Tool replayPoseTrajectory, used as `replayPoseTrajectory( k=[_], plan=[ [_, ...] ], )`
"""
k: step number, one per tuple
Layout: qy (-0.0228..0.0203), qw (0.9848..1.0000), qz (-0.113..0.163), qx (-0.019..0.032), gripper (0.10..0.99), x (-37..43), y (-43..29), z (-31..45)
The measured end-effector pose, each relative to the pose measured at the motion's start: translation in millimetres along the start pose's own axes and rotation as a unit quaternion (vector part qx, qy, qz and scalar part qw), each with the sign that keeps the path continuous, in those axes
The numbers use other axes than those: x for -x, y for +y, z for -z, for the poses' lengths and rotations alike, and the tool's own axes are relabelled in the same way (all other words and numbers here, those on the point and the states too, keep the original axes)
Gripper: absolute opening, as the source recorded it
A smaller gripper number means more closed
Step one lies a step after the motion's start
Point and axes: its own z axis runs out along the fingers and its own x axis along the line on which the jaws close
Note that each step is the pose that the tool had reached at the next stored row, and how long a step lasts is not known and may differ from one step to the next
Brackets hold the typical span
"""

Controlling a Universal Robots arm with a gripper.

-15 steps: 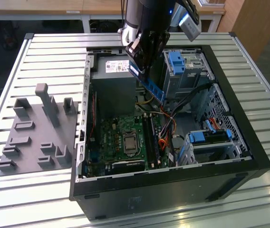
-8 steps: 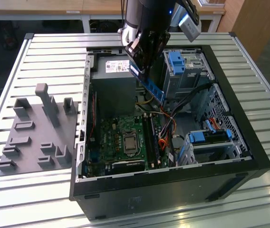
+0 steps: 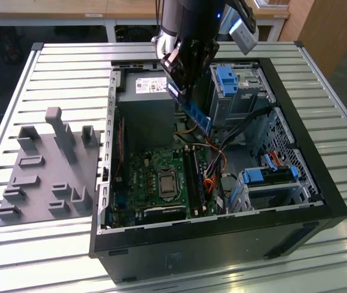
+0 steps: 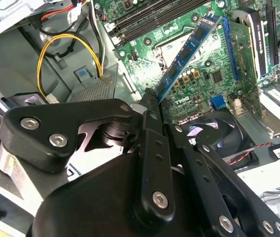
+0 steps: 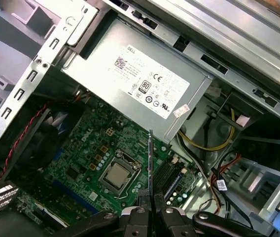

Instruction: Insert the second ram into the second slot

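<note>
Your gripper [image 3: 184,86] is clamped shut on the second ram [image 3: 195,113]. The stick hangs tilted above the open computer case [image 3: 317,155], well apart from the motherboard [image 3: 143,177]. In the first wrist view it sits edge-on over the memory slots [image 5: 167,178]. To seat it well, I judge you should square its long edge to the second slot, level it, match the notch, and press straight down evenly.

The exterior view looks down on the whole case [image 3: 222,250]; both wrist views look closely at its motherboard [image 4: 219,74] [image 5: 88,148].
</note>
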Motion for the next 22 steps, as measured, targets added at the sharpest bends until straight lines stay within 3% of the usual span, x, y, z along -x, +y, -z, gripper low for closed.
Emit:
replayPoseTrajectory(
  k=[6, 16, 22],
  plan=[
    [-0.0009, 0.9997, -0.026, 0.0015, 0.137, -0.4, -1.0, -0.1],
    [-0.0009, 0.9997, -0.026, 0.0014, 0.137, -17.0, -26.0, -0.8],
    [-0.0013, 0.9991, -0.043, 0.0023, 0.137, -18.2, -28.0, -1.0]
  ],
)
